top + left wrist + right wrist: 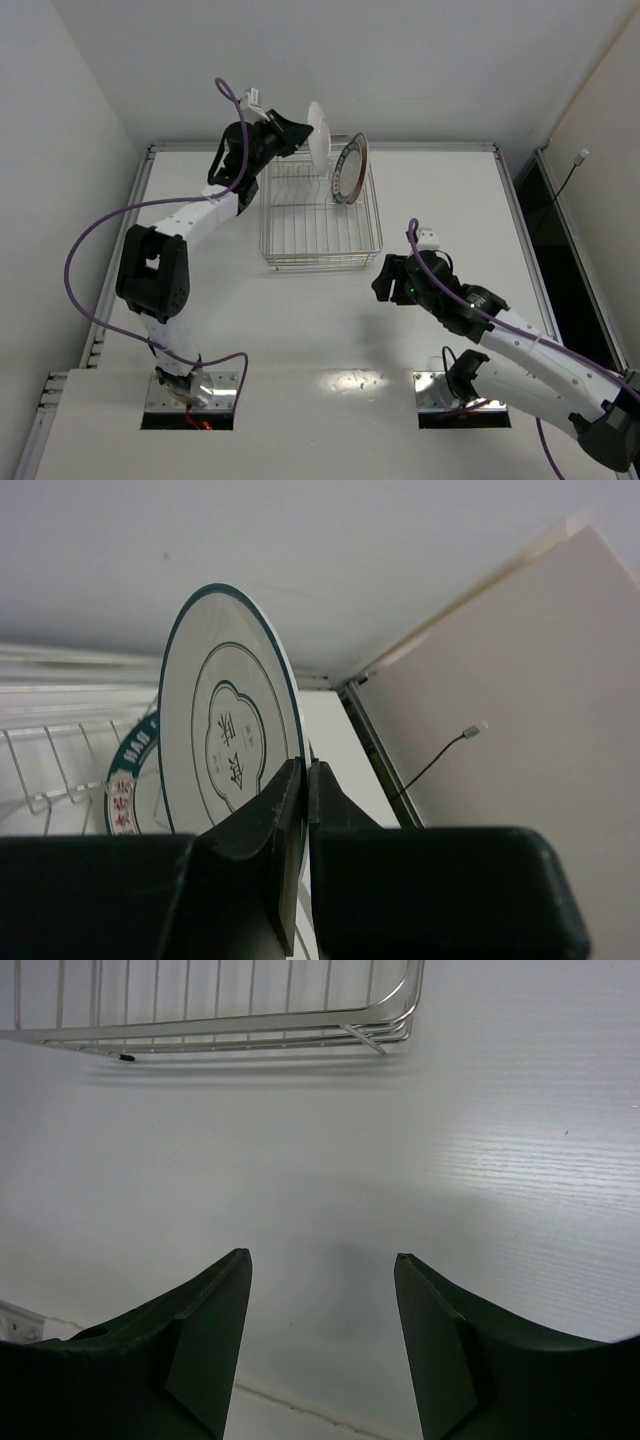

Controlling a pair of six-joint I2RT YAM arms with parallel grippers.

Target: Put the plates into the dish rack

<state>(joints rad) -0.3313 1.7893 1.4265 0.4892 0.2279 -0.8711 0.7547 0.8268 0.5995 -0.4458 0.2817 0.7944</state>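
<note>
My left gripper (303,137) is shut on the rim of a white plate with thin dark rings (318,132), held upright above the far end of the silver wire dish rack (300,240). In the left wrist view the ringed plate (225,730) stands on edge, pinched between my left gripper (306,780) fingers. Behind it a white plate with a teal patterned rim (122,802) leans in the rack (45,770). From above, the teal-rimmed plate (350,168) sits at the rack's far right. My right gripper (384,282) hovers open and empty off the rack's near right corner.
In the right wrist view the rack's near edge (250,1030) lies ahead of my open right gripper (320,1256), with white table (500,1160) between them. The table's raised border (515,200) runs along the right side, and a small cable (440,758) hangs on the wall beyond.
</note>
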